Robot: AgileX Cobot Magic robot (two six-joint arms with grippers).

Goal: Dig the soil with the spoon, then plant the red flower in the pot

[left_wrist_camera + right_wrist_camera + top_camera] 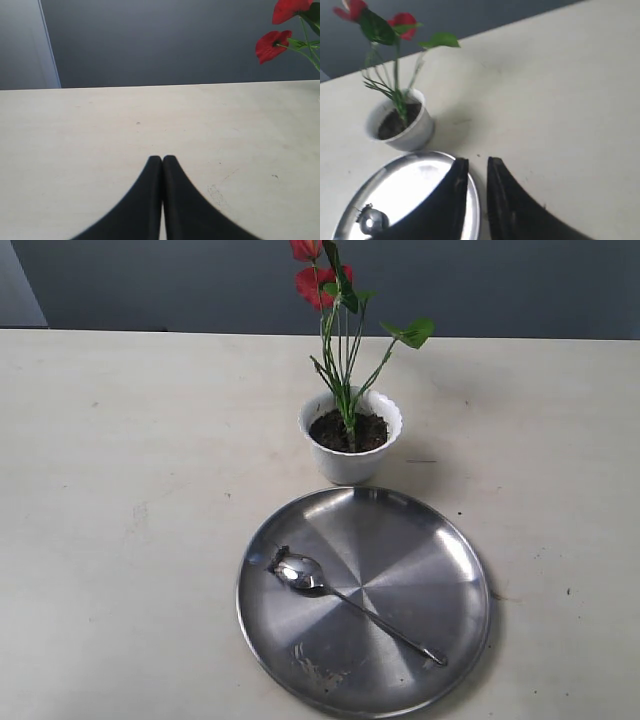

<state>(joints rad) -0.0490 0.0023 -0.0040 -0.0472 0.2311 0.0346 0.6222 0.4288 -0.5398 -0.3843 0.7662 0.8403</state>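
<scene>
Red flower [320, 285] upright in the pot [350, 465], upper centre; spoon [300, 573] rests on the plate [420, 560], digging seemingly done; my right gripper [477, 161] hangs slightly parted, empty.

The flower [344, 380] stands in the pot [350, 468], behind the plate [410, 555] holding the spoon [301, 574].

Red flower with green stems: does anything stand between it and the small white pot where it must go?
Nothing visible does. The red flower already stands in the dark brown soil of the scalloped white pot. The small steel spoon lies apart, on the round steel plate.
</scene>
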